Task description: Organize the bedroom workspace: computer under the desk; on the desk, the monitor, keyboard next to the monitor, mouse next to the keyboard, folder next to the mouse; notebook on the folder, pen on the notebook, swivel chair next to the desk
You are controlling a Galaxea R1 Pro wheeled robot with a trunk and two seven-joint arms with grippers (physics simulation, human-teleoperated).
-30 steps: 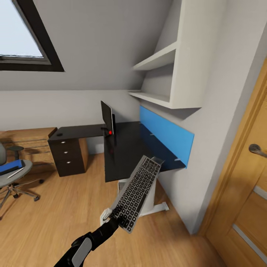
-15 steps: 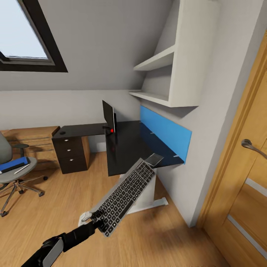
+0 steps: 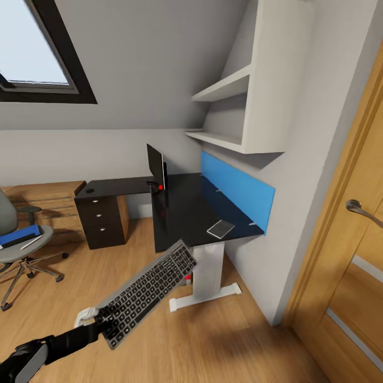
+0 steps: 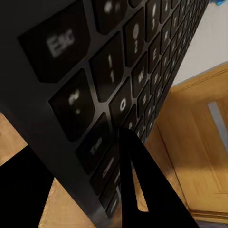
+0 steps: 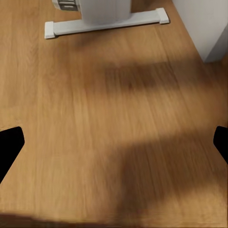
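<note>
The left gripper (image 3: 101,319) grips one short end of the keyboard (image 3: 146,294), and its jaws are closed on that end. The keyboard is up in the air, tilted, and its far end points toward the desk (image 3: 181,210). It is near the front edge of the desk but not over it and not touching it. In the left wrist view the keyboard (image 4: 109,85) is very close, with its black keys big and blurry, and one dark finger (image 4: 135,185) lies across its edge.

The desk is long, black and shiny. The monitor (image 3: 156,169) stands upright on the desk, seen almost from the side, with a small red light low on it. A small notebook lies on the desk near its front end, next to the blue wall panel (image 3: 236,192). The white desk leg (image 3: 206,274) stands on the wooden floor (image 3: 239,340) under that end. The drawer unit (image 3: 103,221) with round silver knobs sits under the far part of the desk.

The swivel chair (image 3: 21,250) is well apart from the desk, past the drawer unit. The blue folder (image 3: 18,235) lies on its seat, and the thin pale pen (image 3: 31,242) lies just beside the folder.

In the right wrist view, the two dark tips of the right gripper (image 5: 114,145) are spread wide apart over the wooden floor (image 5: 109,118), holding nothing. The white foot of the desk leg (image 5: 107,21) is on the floor ahead of them.
</note>
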